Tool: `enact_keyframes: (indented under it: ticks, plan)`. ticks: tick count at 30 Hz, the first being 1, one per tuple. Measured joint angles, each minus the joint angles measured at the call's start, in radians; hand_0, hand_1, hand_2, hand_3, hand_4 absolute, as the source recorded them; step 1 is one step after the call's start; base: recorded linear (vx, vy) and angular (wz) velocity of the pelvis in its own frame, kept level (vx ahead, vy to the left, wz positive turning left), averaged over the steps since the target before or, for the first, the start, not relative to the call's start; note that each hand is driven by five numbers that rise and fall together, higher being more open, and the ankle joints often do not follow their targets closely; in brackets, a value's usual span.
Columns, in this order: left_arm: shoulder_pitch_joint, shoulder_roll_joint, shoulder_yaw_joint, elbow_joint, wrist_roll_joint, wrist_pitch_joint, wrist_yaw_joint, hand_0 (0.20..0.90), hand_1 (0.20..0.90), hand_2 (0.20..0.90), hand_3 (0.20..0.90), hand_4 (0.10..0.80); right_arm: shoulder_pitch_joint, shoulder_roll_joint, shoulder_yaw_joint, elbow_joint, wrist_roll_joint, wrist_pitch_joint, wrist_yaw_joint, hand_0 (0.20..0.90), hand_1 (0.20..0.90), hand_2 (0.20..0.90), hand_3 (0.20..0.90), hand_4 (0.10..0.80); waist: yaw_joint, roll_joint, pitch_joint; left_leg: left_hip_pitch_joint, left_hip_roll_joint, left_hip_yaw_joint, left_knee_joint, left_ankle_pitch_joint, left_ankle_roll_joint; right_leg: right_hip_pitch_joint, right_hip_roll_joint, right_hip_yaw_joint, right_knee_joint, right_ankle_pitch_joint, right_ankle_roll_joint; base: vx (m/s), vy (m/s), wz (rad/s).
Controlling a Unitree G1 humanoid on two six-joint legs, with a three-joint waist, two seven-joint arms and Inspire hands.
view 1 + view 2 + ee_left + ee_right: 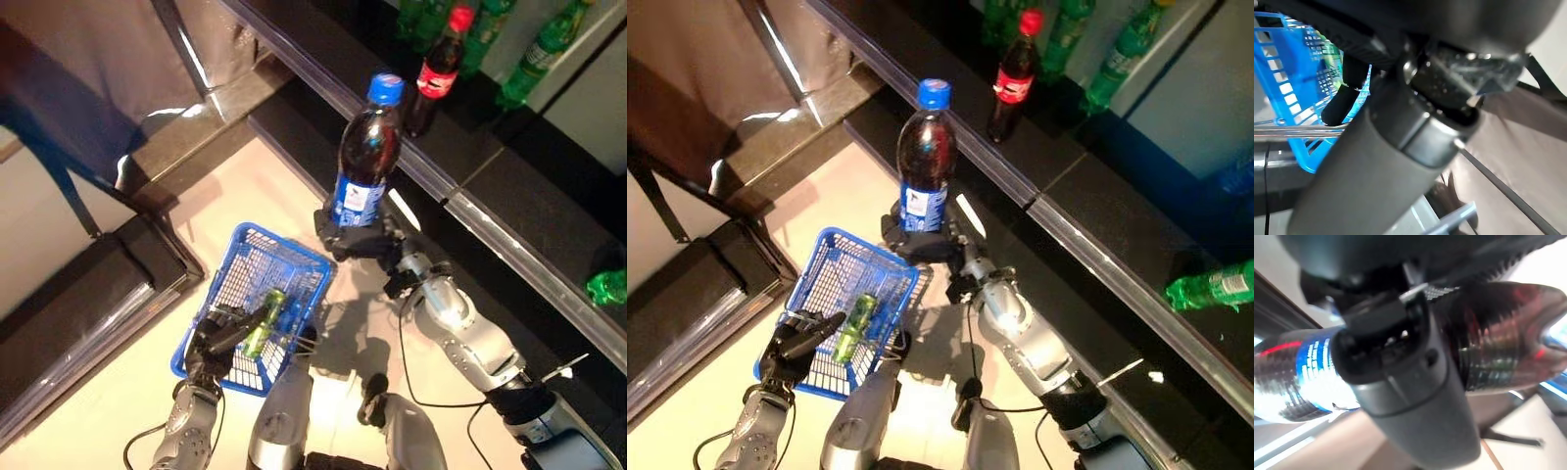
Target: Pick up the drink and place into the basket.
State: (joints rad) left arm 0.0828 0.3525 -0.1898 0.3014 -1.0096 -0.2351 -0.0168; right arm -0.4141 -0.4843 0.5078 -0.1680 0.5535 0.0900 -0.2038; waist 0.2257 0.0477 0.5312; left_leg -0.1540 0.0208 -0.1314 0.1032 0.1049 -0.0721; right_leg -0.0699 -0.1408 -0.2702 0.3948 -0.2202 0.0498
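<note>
A: Where was the drink (pixel 366 157) held?

B: Upright beside the basket (pixel 251 294), its lower body clasped by the curled right hand (pixel 361 238). The basket's handle was gripped by the left hand (pixel 212 343).

A: How was it judged?

B: Full, heavy, smooth-walled; a low, firm hold was favoured.

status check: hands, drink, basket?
Right hand shut on blue-capped cola bottle, upright, just beyond basket's far corner. Left hand holds blue basket; green can already inside. Path clear.
</note>
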Motion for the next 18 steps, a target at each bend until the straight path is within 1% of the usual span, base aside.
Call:
enact_keyframes:
  ticks: [2,3,4,5,7,8,11,13,16,18]
  plan:
    - [0.000,0.013,-0.003,-0.047,0.000,0.010,0.000,0.300,0.300,0.300,0.200,0.100,0.000,0.009,0.024,0.000,0.010,0.006,-0.014,0.300,0.300,0.300,0.200,0.100,0.011,0.000,0.000,0.003,-0.003,-0.017,0.000,0.004,0.002,0.010,0.000,-0.002,0.001,-0.010,-0.001,0.013,-0.034,0.31]
    - [0.001,0.018,-0.004,-0.071,0.000,0.016,0.000,0.300,0.300,0.300,0.200,0.100,0.000,0.011,0.040,0.000,0.016,0.009,-0.024,0.300,0.300,0.300,0.200,0.100,0.021,0.000,0.000,0.006,-0.005,-0.025,-0.001,0.008,-0.005,0.019,0.000,-0.009,0.001,-0.015,-0.001,0.011,-0.054,0.32]
    - [0.001,0.023,-0.005,-0.095,0.000,0.024,0.000,0.300,0.300,0.300,0.200,0.100,0.000,0.011,0.056,0.000,0.017,0.010,-0.041,0.300,0.300,0.300,0.200,0.100,0.020,0.000,0.000,0.009,-0.009,-0.038,-0.004,0.009,-0.007,0.030,-0.001,-0.026,-0.001,-0.020,-0.001,0.004,-0.037,0.30]
    - [0.000,0.023,-0.007,-0.105,0.000,0.025,0.000,0.300,0.300,0.300,0.200,0.100,0.000,0.010,0.061,0.000,0.017,0.010,-0.046,0.300,0.300,0.300,0.200,0.100,0.022,0.000,0.000,0.010,-0.010,-0.044,-0.005,0.010,-0.008,0.033,-0.003,-0.028,-0.003,-0.023,0.000,0.007,-0.043,0.30]
    - [-0.001,0.030,-0.010,-0.158,-0.001,0.043,0.000,0.300,0.300,0.300,0.200,0.100,0.000,0.012,0.076,0.000,0.018,0.011,-0.074,0.300,0.300,0.300,0.200,0.100,0.049,0.002,-0.001,0.010,-0.011,-0.061,-0.013,0.013,-0.013,0.039,-0.001,-0.042,-0.004,-0.028,-0.003,0.019,-0.038,0.24]
    - [-0.002,0.032,-0.012,-0.174,-0.001,0.050,0.000,0.300,0.300,0.300,0.200,0.100,0.000,0.012,0.081,0.000,0.019,0.012,-0.089,0.300,0.300,0.300,0.200,0.100,0.051,0.002,-0.001,0.010,-0.012,-0.073,-0.014,0.015,-0.015,0.048,-0.001,-0.055,-0.008,-0.031,-0.002,0.031,-0.044,0.31]
    - [-0.007,0.043,-0.018,-0.206,-0.001,0.083,-0.001,0.300,0.300,0.300,0.200,0.100,-0.001,0.015,0.089,0.001,0.028,0.013,-0.127,0.300,0.300,0.300,0.200,0.100,0.079,0.002,-0.002,0.015,-0.020,-0.094,-0.014,0.015,-0.017,0.064,0.001,-0.061,-0.014,-0.043,-0.002,0.029,-0.043,0.25]
    - [-0.011,0.053,-0.018,-0.214,-0.001,0.100,-0.001,0.300,0.300,0.300,0.200,0.100,-0.001,0.018,0.089,0.001,0.040,0.013,-0.150,0.300,0.300,0.300,0.200,0.100,0.091,0.002,-0.001,0.017,-0.025,-0.113,-0.014,0.015,-0.018,0.078,-0.001,-0.081,-0.017,-0.047,-0.001,0.025,-0.037,0.26]
    - [-0.014,0.069,-0.021,-0.224,-0.002,0.129,-0.001,0.300,0.300,0.300,0.200,0.100,-0.002,0.022,0.090,0.001,0.043,0.012,-0.186,0.300,0.300,0.300,0.200,0.100,0.112,0.002,-0.001,0.028,-0.032,-0.131,-0.014,0.013,-0.021,0.098,-0.002,-0.082,-0.019,-0.054,0.004,0.028,-0.036,0.20]
    - [-0.015,0.084,-0.023,-0.245,-0.010,0.150,-0.003,0.300,0.300,0.300,0.200,0.100,-0.007,0.037,0.090,0.002,0.044,0.012,-0.213,0.300,0.300,0.300,0.200,0.100,0.133,0.001,-0.002,0.031,-0.034,-0.137,-0.014,0.012,-0.023,0.103,-0.001,-0.085,-0.024,-0.061,0.002,0.046,-0.029,0.16]
